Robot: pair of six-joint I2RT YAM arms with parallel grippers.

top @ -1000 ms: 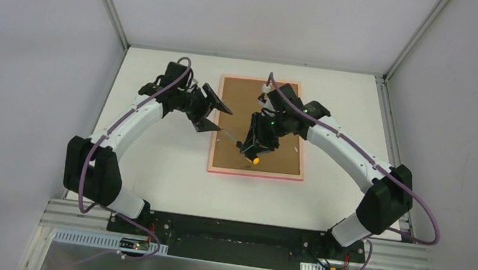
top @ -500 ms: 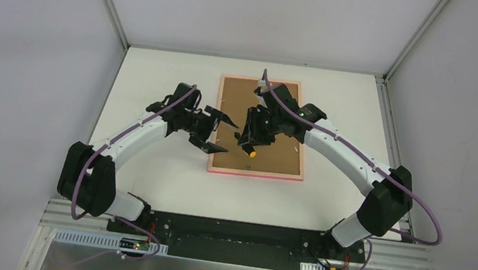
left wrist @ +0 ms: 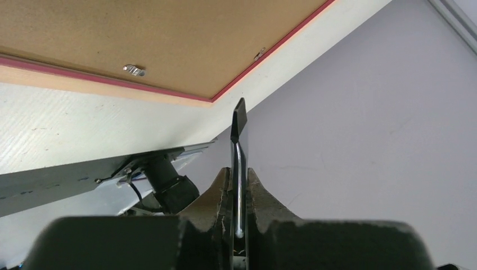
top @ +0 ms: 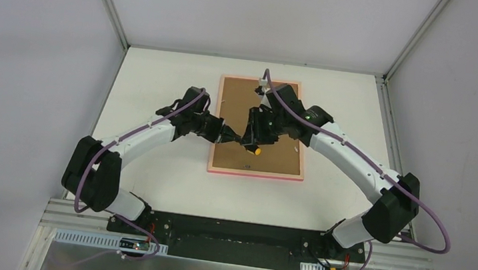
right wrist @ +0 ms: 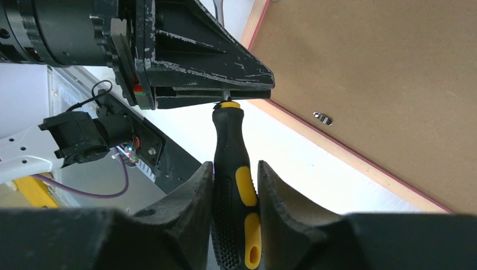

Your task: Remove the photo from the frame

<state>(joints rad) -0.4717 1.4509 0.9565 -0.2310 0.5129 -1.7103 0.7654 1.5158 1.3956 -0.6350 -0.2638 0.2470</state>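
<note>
2 grippers share 1 screwdriver (right wrist: 227,140) above the frame (top: 256,173). The right gripper (right wrist: 235,171) is clamped on the black-and-yellow handle. The left gripper (left wrist: 238,179) is pinched tight on the bare metal shaft, just in front of the handle. The frame lies face down on the table (top: 155,79) with its brown backing board up, and the photo is presumably still inside beneath it.

This looks like a regrip of the tool, so only 1 gripper should let go at a time. The shaft must not slip in the jaws as the blade is aimed at a metal tab (left wrist: 134,70). A tab wants a flat, shallow push along the board, not a stab into it.

None of the photo's printed side shows. From above, the 2 wrists cover most of the tool. The tabs cannot all be counted, and whether any is already turned aside is too small to tell.
</note>
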